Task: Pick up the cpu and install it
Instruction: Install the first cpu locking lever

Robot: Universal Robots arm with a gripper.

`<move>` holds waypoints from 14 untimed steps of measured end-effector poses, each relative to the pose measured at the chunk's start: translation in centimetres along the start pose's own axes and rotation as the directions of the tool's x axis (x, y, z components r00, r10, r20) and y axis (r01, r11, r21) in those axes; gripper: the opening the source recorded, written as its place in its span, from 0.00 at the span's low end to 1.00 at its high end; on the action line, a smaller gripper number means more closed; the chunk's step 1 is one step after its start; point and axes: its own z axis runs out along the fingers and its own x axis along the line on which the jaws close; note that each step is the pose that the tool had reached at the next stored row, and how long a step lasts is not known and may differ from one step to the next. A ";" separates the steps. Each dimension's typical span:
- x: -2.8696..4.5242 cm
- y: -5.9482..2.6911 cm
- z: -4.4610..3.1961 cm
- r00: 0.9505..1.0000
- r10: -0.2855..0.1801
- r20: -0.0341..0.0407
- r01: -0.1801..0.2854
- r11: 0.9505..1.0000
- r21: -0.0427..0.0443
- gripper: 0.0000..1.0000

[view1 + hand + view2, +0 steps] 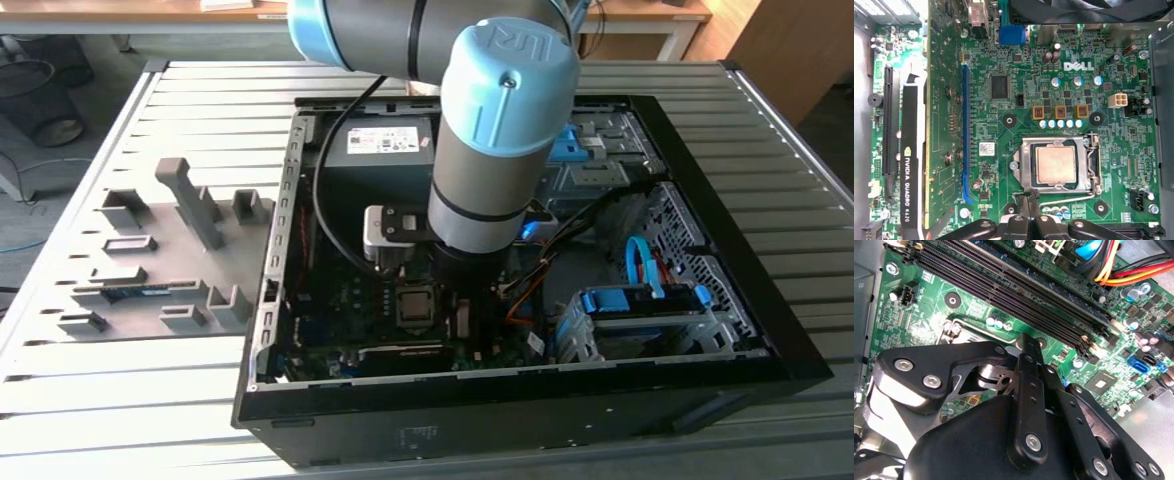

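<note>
The arm (501,130) is reaching down into the open computer case (747,330), which is lying on the slatted counter (801,170). On the green motherboard (1019,65), the cpu (1056,165) is already sitting inside its socket frame (1026,167). In the first wrist view the gripper (1031,220) is at about 6 o'clock from the chip, just beside the frame. The jaws are standing shut, with nothing between them. I judge that a slow and straight movement is serving best here, because the socket is delicate.
</note>
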 end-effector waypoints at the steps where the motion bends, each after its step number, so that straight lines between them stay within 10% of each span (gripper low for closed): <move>1: 0.03 0.00 0.07 1.000 0.000 0.000 0.000 1.000 0.000 0.10; 14: 0.06 -0.35 0.40 1.000 -0.002 -0.001 0.002 1.000 -0.005 0.10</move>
